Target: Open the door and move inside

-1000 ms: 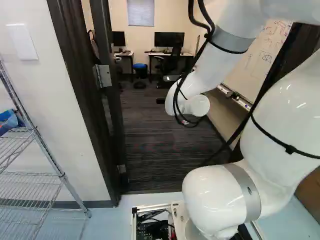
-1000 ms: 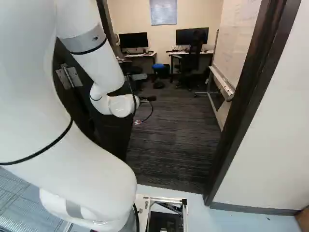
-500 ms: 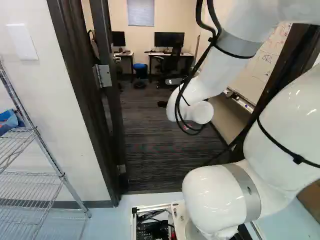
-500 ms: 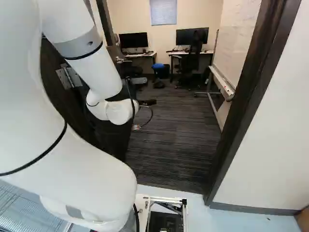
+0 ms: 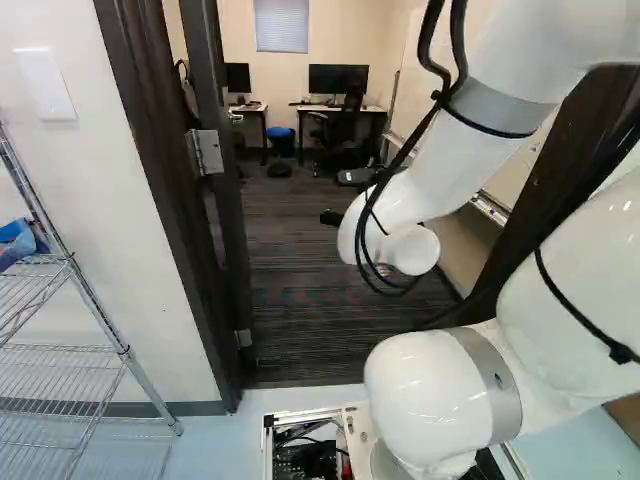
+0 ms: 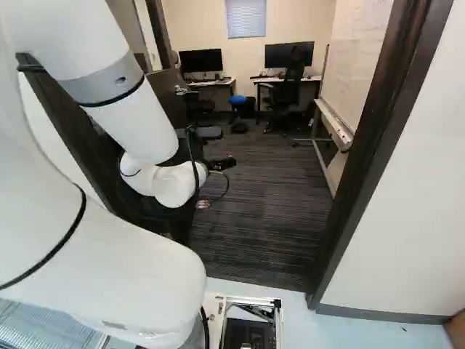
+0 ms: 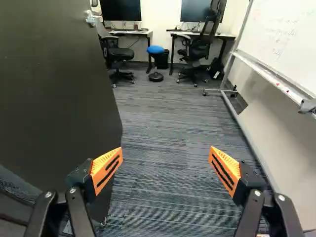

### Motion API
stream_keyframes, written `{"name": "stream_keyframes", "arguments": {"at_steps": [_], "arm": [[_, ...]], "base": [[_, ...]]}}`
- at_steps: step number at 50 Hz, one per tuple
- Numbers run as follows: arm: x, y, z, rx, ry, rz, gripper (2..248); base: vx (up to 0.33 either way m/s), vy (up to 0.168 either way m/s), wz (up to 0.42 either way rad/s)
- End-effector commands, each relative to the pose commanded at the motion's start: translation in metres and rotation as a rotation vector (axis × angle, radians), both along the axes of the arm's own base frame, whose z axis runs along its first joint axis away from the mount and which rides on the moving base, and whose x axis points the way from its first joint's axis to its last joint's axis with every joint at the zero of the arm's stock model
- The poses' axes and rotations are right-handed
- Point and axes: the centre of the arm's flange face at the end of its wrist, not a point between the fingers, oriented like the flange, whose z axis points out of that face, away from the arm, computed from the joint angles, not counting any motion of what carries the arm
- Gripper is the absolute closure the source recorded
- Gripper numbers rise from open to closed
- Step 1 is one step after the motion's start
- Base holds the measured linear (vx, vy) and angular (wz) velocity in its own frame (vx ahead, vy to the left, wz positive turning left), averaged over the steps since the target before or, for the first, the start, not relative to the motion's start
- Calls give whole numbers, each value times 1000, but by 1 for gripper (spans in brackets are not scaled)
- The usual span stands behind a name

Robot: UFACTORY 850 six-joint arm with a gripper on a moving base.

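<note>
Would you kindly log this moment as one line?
door open | claw open, empty, over carpet | base outside room, not yet through doorway

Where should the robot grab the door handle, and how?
Probably on the silver handle's bar, coming from the carpet side. The handle sticks out from the flat, dark door near its free edge, so the open gripper could likely close around it. It looks small and far off here, so I can't tell which way the fingers should turn.
</note>
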Motion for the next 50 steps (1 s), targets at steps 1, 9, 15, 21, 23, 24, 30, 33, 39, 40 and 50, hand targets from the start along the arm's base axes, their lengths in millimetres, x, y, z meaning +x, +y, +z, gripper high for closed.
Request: {"name": "stream_keyframes", "arguments": {"at_steps": [1,9,15,21,23,24,30,33,39,40,50], "arm": [[-1,0,-1,0,-1,-1,3],[-11,-1,-4,4,-7,-10,3],[-17,-2,-6,6,-10,-15,3],[-21,-2,-8,7,-12,-19,3],[-22,-2,-9,7,-13,-20,3],[-22,-2,-9,7,-13,-20,3],[-24,-2,-10,8,-14,-22,3],[-24,-2,-10,8,-15,-22,3],[-25,-2,-10,8,-15,-22,3],[-25,-2,-10,8,-15,-22,3],[-25,-2,-10,8,-15,-22,3]], "base": [[0,0,0],[0,0,0],[0,0,0],[0,0,0],[0,0,0],[0,0,0],[0,0,0],[0,0,0],[0,0,0],[0,0,0],[0,0,0]]}}
